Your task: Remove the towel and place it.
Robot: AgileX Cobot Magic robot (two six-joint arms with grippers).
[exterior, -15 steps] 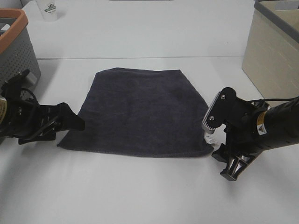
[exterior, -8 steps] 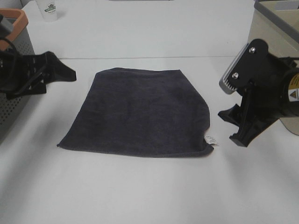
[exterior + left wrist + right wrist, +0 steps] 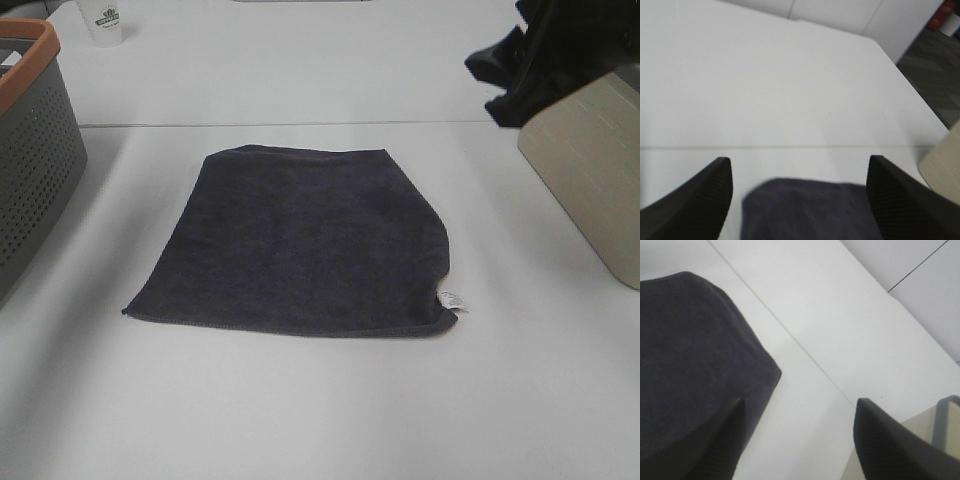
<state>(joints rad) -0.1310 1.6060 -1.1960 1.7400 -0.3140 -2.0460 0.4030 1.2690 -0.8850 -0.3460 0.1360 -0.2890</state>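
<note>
Towel (image 3: 305,240) flat mid-bench (image 3: 300,420), tag (image 3: 451,300) at near-right corner. Left pincer (image 3: 799,200) and right pincer (image 3: 797,440) both spread, empty. Suggest pinching hem corners, not the middle.

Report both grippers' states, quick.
Left gripper: open, empty, clear of the towel.
Right gripper: open, empty, also clear of the towel.
</note>
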